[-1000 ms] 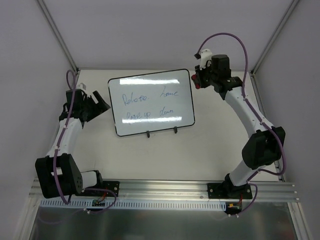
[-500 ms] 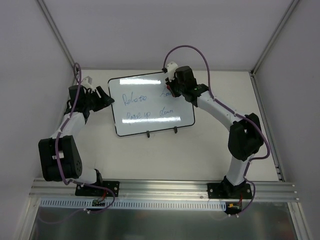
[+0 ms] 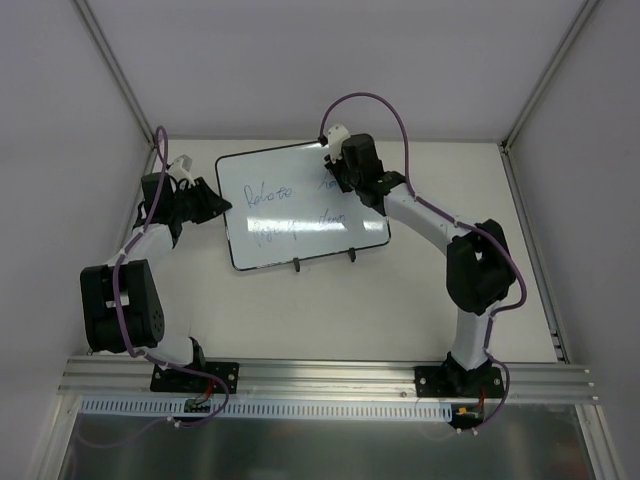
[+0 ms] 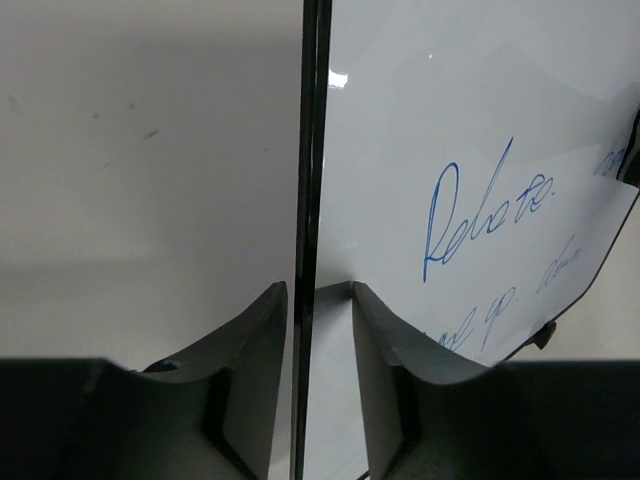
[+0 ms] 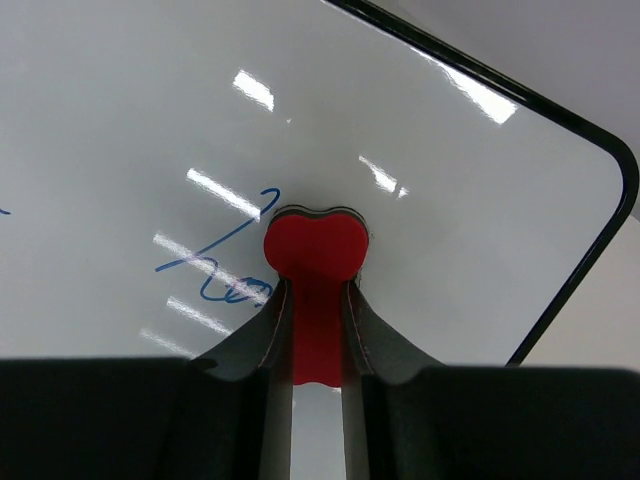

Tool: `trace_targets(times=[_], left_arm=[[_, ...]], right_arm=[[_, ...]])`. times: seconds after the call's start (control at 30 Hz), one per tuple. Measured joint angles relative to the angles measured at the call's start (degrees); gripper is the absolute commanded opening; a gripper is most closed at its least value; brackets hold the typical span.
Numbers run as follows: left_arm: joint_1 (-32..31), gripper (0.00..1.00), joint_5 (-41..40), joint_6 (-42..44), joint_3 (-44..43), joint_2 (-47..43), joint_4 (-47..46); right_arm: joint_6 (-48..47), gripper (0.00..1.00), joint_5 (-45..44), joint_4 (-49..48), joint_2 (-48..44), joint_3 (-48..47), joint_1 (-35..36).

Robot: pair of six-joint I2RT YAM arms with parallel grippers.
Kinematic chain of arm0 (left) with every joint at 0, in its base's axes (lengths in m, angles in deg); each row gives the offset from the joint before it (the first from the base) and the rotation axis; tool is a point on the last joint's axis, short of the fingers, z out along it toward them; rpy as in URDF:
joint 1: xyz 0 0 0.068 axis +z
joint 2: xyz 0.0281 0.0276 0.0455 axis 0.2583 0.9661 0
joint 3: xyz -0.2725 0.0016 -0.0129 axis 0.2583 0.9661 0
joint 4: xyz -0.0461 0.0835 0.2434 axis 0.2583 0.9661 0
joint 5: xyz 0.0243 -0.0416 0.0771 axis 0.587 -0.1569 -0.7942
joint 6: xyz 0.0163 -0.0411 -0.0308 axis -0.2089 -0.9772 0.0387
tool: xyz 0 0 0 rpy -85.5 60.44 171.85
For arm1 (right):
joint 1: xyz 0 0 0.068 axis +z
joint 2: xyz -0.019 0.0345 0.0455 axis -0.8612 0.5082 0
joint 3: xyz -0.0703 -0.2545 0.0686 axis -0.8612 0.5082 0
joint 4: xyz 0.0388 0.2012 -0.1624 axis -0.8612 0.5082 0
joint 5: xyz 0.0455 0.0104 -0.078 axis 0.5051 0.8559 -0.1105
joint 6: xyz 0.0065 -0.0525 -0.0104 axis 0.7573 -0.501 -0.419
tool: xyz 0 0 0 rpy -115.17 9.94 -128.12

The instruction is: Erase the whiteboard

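The left gripper [image 4: 318,296] is closing on the whiteboard [image 3: 300,208] edge while the right gripper [image 5: 316,292], squeezing a red eraser [image 5: 315,248], is touching upper-right writing, with nearly all the blue handwriting [image 4: 470,215] left.

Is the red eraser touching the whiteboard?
Touching. Right wrist view: the eraser presses its felt edge onto the whiteboard, no gap visible.

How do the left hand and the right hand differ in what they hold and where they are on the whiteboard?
The left hand is closing on the whiteboard's left edge; the right hand holds a red eraser. Left sits at the frame, right over the writing. Only the right is shut.
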Motion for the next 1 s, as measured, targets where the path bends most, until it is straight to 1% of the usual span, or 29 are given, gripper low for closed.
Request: trace_targets(times=[0.03,0.07,0.17,0.2,0.27,0.47,0.73,0.87,1.0], left_arm=[[0.0,0.26,0.5,0.0,0.4,0.0,-0.3],[0.0,0.21,0.8,0.0,0.7,0.1,-0.6],[0.3,0.12,2.6,-0.1,1.2,0.2,-1.7],[0.4,0.05,3.0,-0.2,1.3,0.2,-2.0],[0.4,0.0,3.1,-0.2,1.6,0.2,-2.7],[0.7,0.0,4.0,-0.3,3.6,-1.1,-3.5],[0.6,0.0,4.3,0.1,7.7,-6.0,-4.3],[0.2,0.0,4.2,0.6,9.7,-8.3,-4.2],[-0.1,0.0,4.0,1.2,10.6,-9.7,-3.9]], right_arm=[[0.0,0.0,0.2,-0.4,0.1,0.0,0.1],[0.0,0.0,0.2,-0.7,0.3,0.0,0.3],[0.0,0.0,0.4,-3.0,0.3,1.4,1.3],[0.1,0.0,0.4,-3.9,0.3,2.3,1.8],[0.2,0.0,0.4,-6.7,0.1,4.8,3.0],[1.6,0.0,0.7,-12.8,-3.0,13.3,7.8],[5.2,0.0,2.3,-15.7,-5.5,22.6,14.9],[6.2,0.0,1.1,-16.0,-7.0,25.2,15.4],[7.1,0.0,-1.5,-16.4,-8.4,26.7,13.7]])
